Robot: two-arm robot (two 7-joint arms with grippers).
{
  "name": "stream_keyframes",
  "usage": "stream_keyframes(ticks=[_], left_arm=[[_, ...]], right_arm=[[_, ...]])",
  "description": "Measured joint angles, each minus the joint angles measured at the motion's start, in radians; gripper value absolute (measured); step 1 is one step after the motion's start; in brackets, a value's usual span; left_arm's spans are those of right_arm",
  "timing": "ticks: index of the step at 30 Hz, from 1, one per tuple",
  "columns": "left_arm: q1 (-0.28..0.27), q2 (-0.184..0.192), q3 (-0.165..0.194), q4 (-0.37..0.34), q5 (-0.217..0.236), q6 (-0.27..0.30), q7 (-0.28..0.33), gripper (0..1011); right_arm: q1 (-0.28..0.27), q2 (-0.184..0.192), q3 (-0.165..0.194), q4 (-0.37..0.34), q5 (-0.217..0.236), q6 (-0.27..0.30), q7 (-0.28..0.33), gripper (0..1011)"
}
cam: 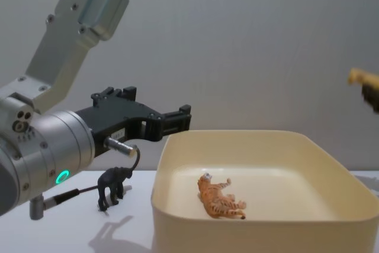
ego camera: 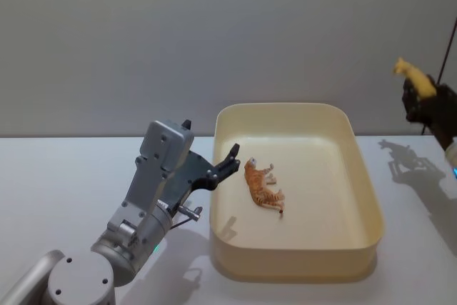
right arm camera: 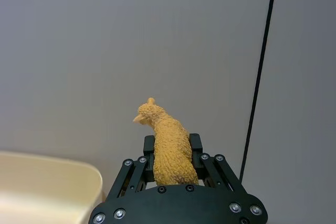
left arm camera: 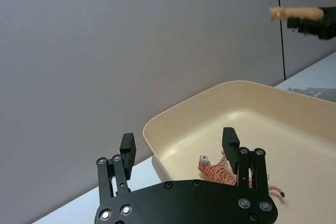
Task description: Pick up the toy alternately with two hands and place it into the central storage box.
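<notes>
A: Which step is this?
B: The right hand (ego camera: 418, 94) is closed on a yellow toy animal (right arm camera: 168, 150), raised well right of the storage box (ego camera: 368, 198). The left hand (left arm camera: 178, 140) hangs open at the box's left rim. A tiger toy (ego camera: 261, 185) lies inside.
A: Next?
B: Likely carrying the yellow toy over the box and releasing. A black elephant toy (cam: 112, 186) stands on the table (ego camera: 64, 176). No readable writing anywhere.

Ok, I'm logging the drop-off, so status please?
Left gripper open, above left rim of box. Right gripper shut on yellow toy, raised right of box. Tiger lying in box. Elephant on table, left of box.
</notes>
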Motion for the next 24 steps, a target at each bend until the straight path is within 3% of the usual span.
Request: stream_keyframes(ticks=[3,13,24], left_arm=[[0.000,0.000,0.000,0.000,0.000,0.000,0.000,1001],[0.000,0.000,0.000,0.000,0.000,0.000,0.000,1001],[0.000,0.000,0.000,0.000,0.000,0.000,0.000,1001]], right_arm=[[-0.005,0.001,0.007,-0.060,0.035,0.020,-0.002,358],[-0.008,-0.003,0.010,-0.166,0.113,0.108,0.045,358],[0.010,-0.022,-0.011,-0.207,0.166,0.234,0.125,358]])
